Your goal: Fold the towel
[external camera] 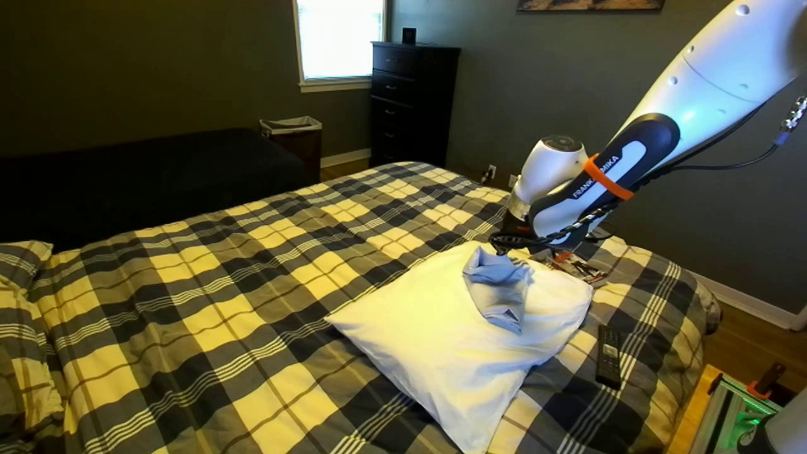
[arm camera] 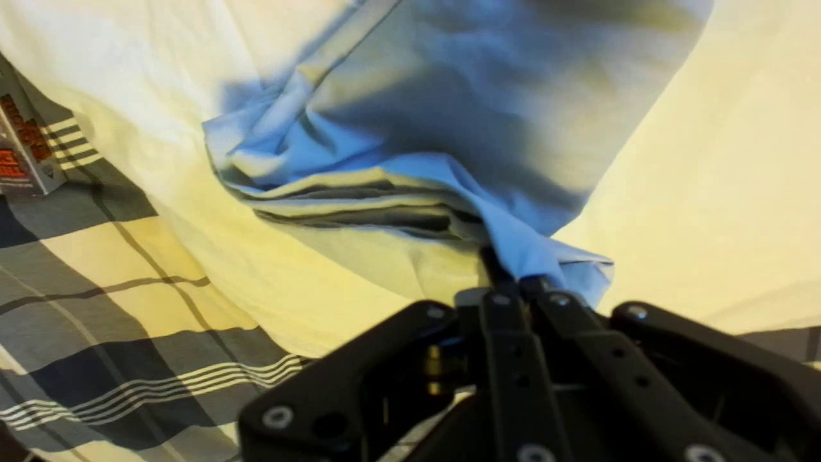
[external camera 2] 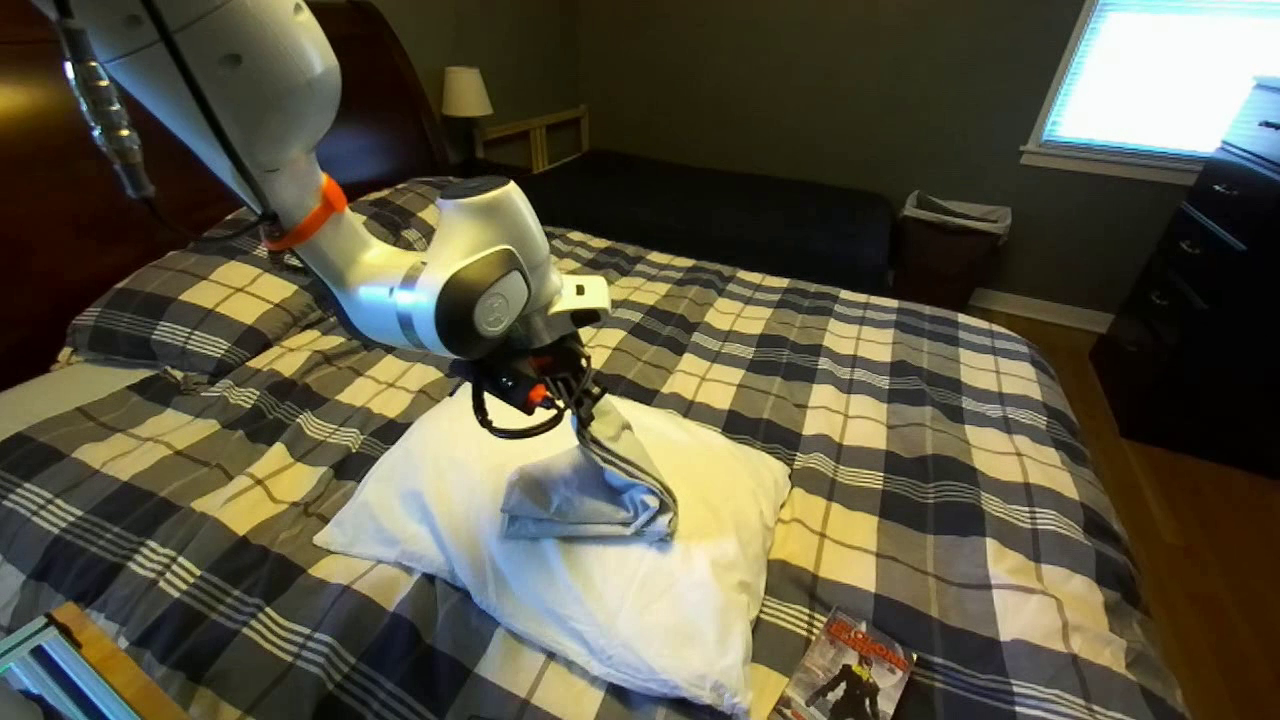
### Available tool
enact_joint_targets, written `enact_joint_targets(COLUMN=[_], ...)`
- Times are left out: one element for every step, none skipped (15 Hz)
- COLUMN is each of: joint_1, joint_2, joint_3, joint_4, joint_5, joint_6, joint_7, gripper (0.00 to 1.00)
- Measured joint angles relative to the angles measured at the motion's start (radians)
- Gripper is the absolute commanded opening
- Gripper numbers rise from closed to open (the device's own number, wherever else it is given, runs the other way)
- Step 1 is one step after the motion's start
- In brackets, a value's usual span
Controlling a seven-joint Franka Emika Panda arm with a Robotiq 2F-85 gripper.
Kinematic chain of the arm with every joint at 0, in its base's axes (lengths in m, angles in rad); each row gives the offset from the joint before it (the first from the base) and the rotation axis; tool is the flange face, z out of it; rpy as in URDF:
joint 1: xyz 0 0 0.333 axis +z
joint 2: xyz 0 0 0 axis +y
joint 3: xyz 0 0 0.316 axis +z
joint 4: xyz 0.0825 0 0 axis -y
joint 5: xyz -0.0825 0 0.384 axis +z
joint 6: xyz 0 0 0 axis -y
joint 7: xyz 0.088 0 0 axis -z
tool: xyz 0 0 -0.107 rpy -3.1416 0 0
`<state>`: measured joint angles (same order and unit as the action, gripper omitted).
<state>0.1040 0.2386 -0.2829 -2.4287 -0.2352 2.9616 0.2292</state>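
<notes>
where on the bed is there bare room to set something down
Most room: the bedspread between the plaid pillows and the white pillow. A smaller patch: the white pillow's side toward the plaid pillows, beside the towel. Crowded: at the towel, where the end effector grips it, and beside the remote and case.

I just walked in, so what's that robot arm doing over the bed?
A robot arm is handling a blue towel, its claw shut on one raised end. The rest lies on a white pillow on the bed. Layers show in it, but it isn't lying flat, so folding seems unfinished.
</notes>
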Motion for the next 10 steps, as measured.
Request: enact_joint_targets(joint_1=[0.01, 0.015, 0.019, 0.021, 0.021, 0.021, 0.021, 0.021, 0.021, 0.023], joint_2=[0.0, 0.0, -0.001, -0.001, -0.002, -0.003, -0.004, -0.006, -0.007, -0.008], joint_3=[0.001, 0.005, 0.007, 0.008, 0.008, 0.008, 0.009, 0.011, 0.014, 0.017], joint_4=[-0.013, -0.027, -0.04, -0.054, -0.067, -0.079, -0.09, -0.1, -0.108, -0.115], joint_5=[-0.005, -0.01, -0.016, -0.023, -0.029, -0.034, -0.037, -0.042, -0.048, -0.055], joint_6=[0.0, 0.0, 0.0, 0.0, 0.0, 0.0, 0.0, 0.0, -0.001, -0.001], joint_7=[0.001, 0.001, 0.001, 0.001, 0.001, 0.0, -0.003, -0.008, -0.013, -0.016], gripper=[0.01, 0.01, 0.01, 0.01, 0.01, 0.01, 0.01, 0.01, 0.01, 0.01])
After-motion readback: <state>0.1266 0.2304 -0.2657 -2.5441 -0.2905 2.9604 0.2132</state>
